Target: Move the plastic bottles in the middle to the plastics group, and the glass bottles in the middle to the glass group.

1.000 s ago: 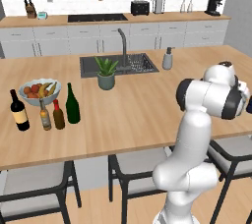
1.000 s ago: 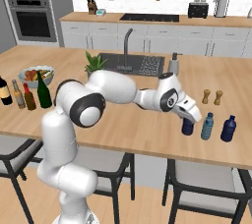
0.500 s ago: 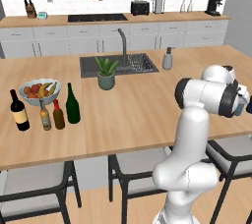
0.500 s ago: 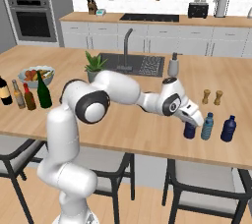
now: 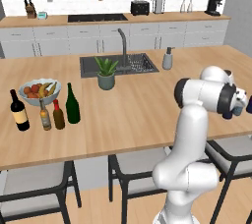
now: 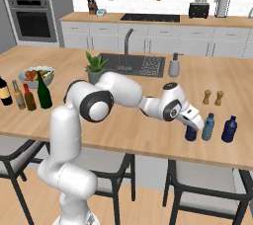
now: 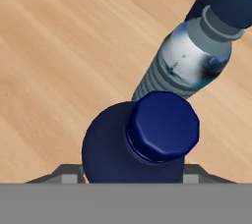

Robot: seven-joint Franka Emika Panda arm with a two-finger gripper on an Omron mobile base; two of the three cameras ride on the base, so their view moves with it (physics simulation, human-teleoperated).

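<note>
the deep-blue bottle (image 6: 191, 132) stands on the counter (image 6: 148, 130) just at 9 o'clock of the light-blue bottle (image 6: 208, 127) — practically in the plastics group, with the darker blue bottle (image 6: 229, 129) beyond. the gripper (image 6: 196, 122) sits over it; whether it pinches or has let go, i cannot tell. left — two glass bottles, green bottle (image 5: 73, 103) and brown bottle (image 5: 58, 115). count: three plastic, four glass, counting black wine bottle (image 5: 19, 111) and amber bottle (image 5: 45, 116).
</note>
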